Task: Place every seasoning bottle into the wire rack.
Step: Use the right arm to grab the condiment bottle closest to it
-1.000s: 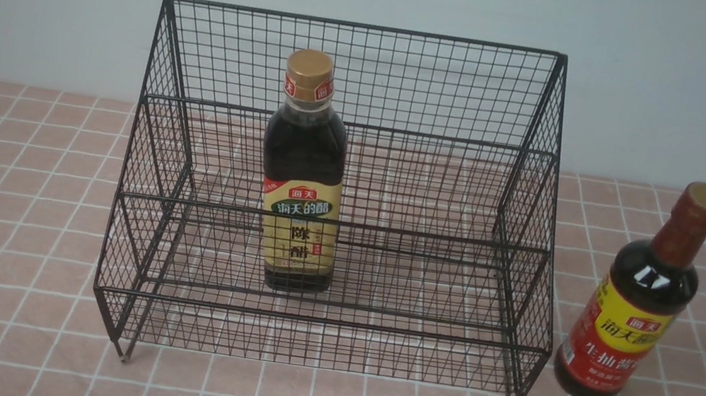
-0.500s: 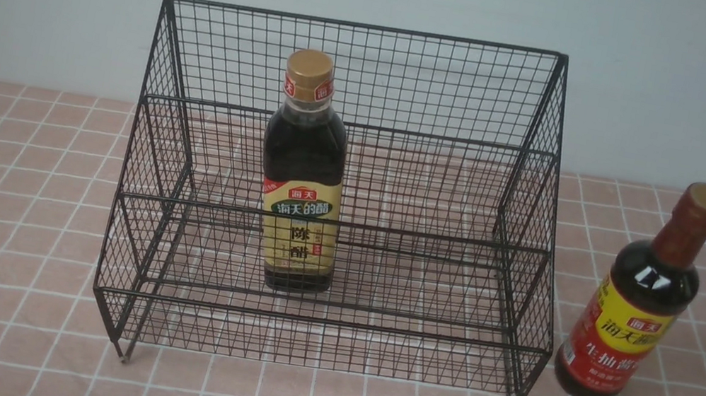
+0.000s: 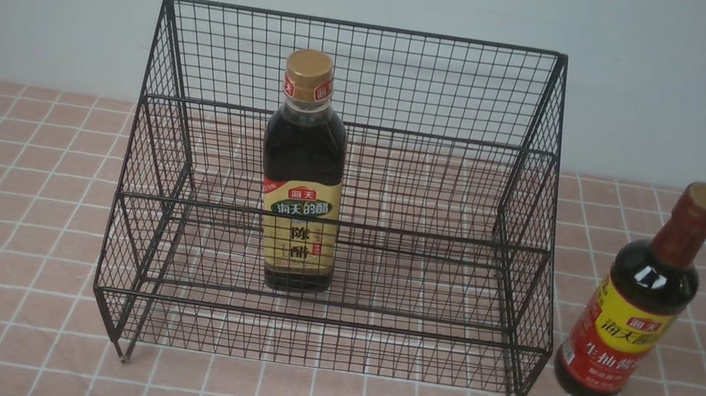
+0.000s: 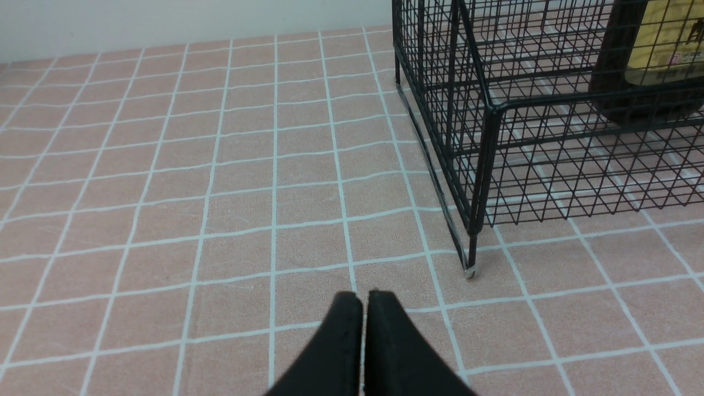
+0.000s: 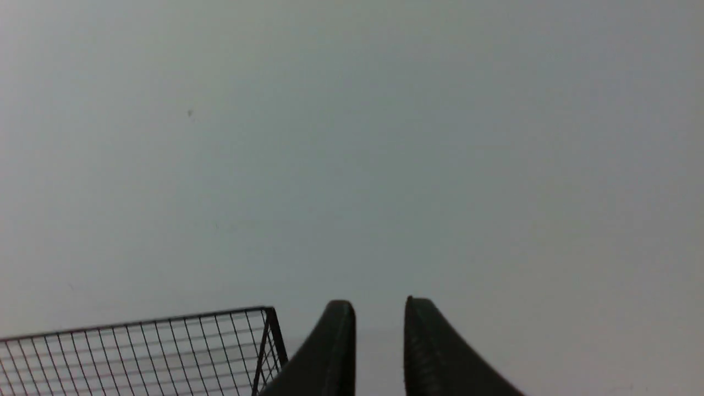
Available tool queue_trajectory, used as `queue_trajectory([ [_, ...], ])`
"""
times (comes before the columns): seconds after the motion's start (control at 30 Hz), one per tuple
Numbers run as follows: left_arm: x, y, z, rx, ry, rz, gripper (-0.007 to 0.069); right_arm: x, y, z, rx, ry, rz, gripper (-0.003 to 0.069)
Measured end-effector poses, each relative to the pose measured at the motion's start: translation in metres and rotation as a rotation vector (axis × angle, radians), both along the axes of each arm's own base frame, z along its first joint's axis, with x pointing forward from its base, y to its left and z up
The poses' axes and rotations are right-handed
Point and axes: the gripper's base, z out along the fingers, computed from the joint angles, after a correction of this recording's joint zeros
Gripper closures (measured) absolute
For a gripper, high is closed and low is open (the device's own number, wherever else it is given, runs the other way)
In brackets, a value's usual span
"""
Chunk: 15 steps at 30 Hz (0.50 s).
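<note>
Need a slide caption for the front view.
Gold-capped bottle stands inside the wire rack; red-labelled bottle stands outside, to its right.

Left gripper: two matte black fingers, wide at the base and narrowing in a curve to blunt rounded tips; faces smooth and plain.
Right gripper: matching pair of black tapered fingers with rounded tips.
Right finger pad: plain dark inner face.
</note>
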Motion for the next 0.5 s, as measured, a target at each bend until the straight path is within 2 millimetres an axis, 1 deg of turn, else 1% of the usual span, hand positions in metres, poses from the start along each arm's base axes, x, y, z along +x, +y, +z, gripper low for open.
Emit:
queue_trajectory([
  [0.07,0.0,0.0,0.0,0.0,0.0,0.0,0.0631,0.009,0.004,-0.001,-0.005,0.021,0.022,0.0463],
  [0.17,0.0,0.0,0.0,0.0,0.0,0.0,0.0631,0.032,0.02,-0.005,-0.026,0.065,0.102,0.033],
  [0.2,0.0,0.0,0.0,0.0,0.0,0.0,0.0631,0.033,0.022,-0.005,-0.028,0.068,0.11,0.033],
  [0.23,0.0,0.0,0.0,0.0,0.0,0.0,0.0631,0.043,0.03,-0.009,-0.049,0.086,0.142,0.0263],
  [0.27,0.0,0.0,0.0,0.0,0.0,0.0,0.0631,0.044,0.031,-0.01,-0.05,0.09,0.144,0.0258],
  [0.37,0.0,0.0,0.0,0.0,0.0,0.0,0.0631,0.06,0.036,-0.026,-0.124,0.146,0.154,0.0179],
  [0.5,0.0,0.0,0.0,0.0,0.0,0.0,0.0631,0.071,0.037,-0.04,-0.125,0.195,0.141,0.0144],
])
